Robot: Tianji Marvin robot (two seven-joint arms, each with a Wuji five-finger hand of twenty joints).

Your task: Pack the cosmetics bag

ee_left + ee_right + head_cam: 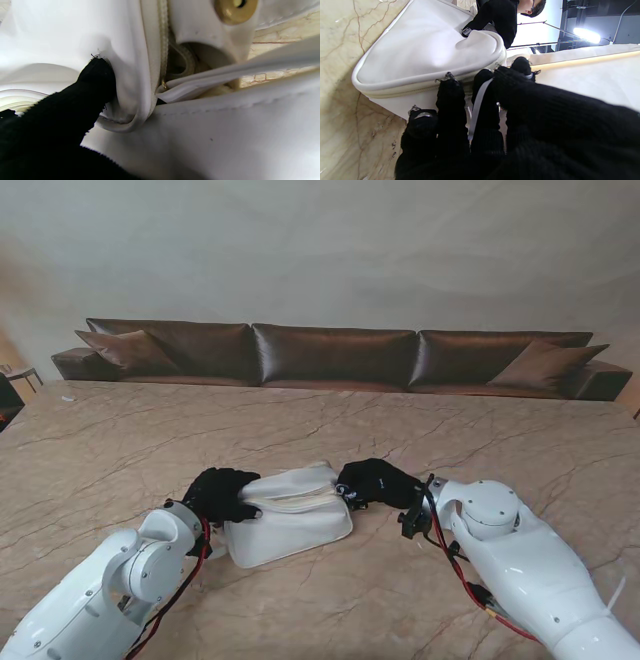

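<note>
White cosmetics bag (290, 525) near table (120, 440) front edge; left hand (222, 493) gripping left end; right hand (378, 482) pinching zipper tab (477, 105) at right end.

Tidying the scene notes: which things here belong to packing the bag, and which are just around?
Job: white bag, left hand and right hand, each gripping one end.
Around: marble table, brown sofa.

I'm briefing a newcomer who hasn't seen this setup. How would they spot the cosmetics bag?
On the marble table before the brown sofa, look between the black-gloved left hand and right hand. The cosmetics bag is the soft white zippered pouch both grip, the only white item there.
</note>
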